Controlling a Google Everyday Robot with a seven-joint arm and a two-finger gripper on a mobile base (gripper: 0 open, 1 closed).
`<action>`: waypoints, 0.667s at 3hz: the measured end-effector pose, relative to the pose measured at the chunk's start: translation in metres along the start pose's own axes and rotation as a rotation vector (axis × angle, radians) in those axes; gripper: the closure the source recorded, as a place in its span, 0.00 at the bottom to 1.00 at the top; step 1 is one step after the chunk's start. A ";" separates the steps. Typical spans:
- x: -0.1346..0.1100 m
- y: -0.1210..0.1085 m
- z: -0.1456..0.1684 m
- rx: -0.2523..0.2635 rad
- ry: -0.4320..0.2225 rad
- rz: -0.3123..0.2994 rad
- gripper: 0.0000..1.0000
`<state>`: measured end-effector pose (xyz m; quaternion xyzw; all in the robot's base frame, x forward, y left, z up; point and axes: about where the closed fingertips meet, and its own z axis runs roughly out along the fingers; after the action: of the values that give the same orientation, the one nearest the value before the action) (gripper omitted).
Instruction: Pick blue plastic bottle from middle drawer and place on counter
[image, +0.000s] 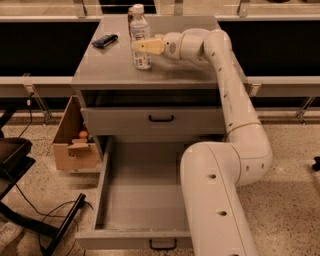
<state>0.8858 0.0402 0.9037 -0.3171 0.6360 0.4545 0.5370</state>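
Observation:
The blue plastic bottle (140, 36), clear with a white cap and a pale label, stands upright on the counter (115, 70) near its front, left of the middle. My gripper (143, 47) reaches in from the right and its yellowish fingers (151, 46) are open beside the bottle's middle. The bottle's base looks to rest on the counter top. The middle drawer (112, 200) is pulled wide open below, its grey floor bare, its black handle at the front. My white arm crosses over the drawer's right side and hides it.
A brownish can (131, 13) stands just behind the bottle. A black flat object (105, 40) lies on the counter's back left. The upper drawer front (160, 122) is shut. A cardboard box (72, 145) and a black stand with cables (35, 220) sit on the floor at left.

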 end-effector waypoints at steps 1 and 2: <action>0.009 -0.019 -0.051 0.082 0.091 0.055 0.00; 0.009 -0.019 -0.051 0.082 0.091 0.055 0.00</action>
<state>0.8808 -0.0136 0.8912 -0.2975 0.6864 0.4277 0.5074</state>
